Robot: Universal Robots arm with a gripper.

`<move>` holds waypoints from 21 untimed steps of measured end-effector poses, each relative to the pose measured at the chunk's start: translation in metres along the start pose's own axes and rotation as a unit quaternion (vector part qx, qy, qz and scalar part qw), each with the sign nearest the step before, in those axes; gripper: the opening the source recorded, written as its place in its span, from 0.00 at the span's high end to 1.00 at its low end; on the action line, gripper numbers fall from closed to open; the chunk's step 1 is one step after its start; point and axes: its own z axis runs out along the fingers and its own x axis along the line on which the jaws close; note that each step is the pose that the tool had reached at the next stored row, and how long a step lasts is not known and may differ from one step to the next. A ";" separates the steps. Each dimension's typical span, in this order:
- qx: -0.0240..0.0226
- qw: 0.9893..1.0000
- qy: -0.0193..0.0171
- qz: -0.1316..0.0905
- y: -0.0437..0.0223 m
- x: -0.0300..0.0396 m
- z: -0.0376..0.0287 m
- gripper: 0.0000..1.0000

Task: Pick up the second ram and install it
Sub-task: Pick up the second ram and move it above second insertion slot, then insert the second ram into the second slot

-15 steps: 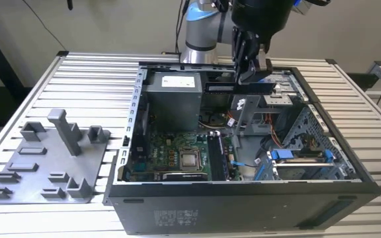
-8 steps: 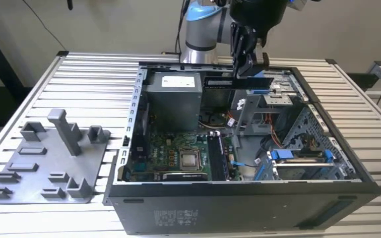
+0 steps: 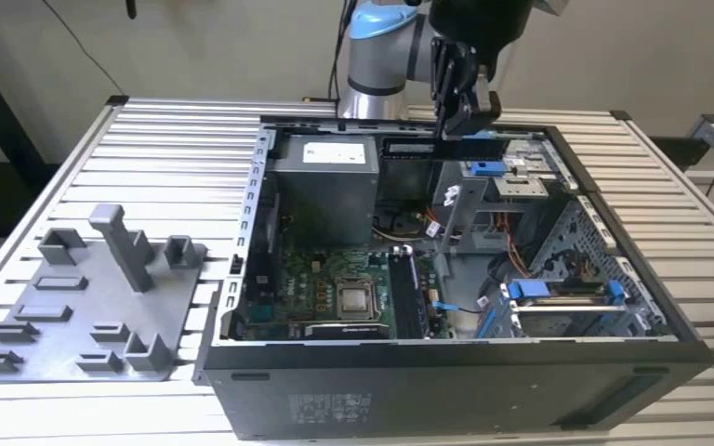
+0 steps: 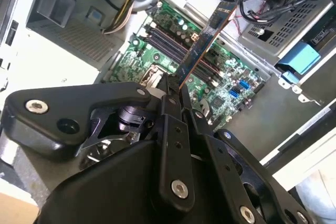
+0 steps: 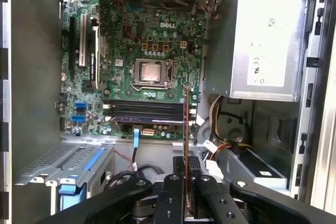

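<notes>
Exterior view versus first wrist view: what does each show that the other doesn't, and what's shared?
Exterior view adds the grey plastic tray with upright posts on the slatted metal table. First wrist view adds blue connectors at the edge of the green motherboard. Both show the open black computer case, the grey power supply, and the gripper holding the long dark green-black memory stick above the board.

Black, screw-studded fingers (image 4: 172, 150); silver-blue arm (image 3: 376, 58)
</notes>
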 end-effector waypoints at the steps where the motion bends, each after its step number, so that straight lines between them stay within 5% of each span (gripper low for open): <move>1: 0.000 1.000 0.000 0.000 0.0000 -0.0003 0.0000 0.86; 21: 0.000 1.000 0.000 0.004 0.0000 -0.0010 0.0001 0.86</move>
